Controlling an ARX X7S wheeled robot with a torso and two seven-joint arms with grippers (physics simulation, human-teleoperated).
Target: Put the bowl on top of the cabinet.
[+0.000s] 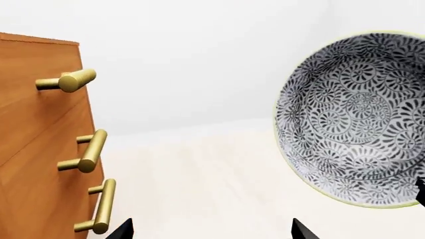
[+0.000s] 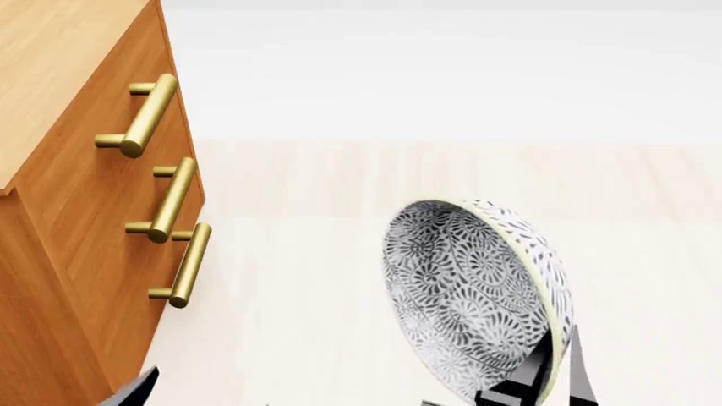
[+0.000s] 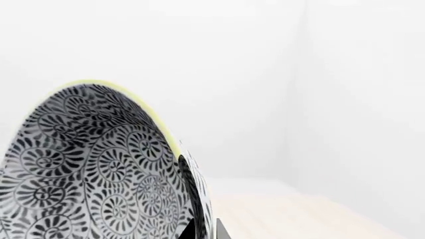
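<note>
Bowl: the bowl (image 2: 474, 296) stands tilted on edge, lifted, its lower rim pinched by the right end effector (image 2: 553, 376).
Why tilted: probably the rim grasp turns the opening sideways.
Cabinet: the cabinet (image 2: 79, 211) lies well left of that end effector, its top higher.
Left end effector: the left end effector (image 1: 212, 231) is released, empty.

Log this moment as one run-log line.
right gripper: shut on bowl rim | bowl: lifted, tilted on edge | left gripper: open, empty | cabinet: top bare
</note>
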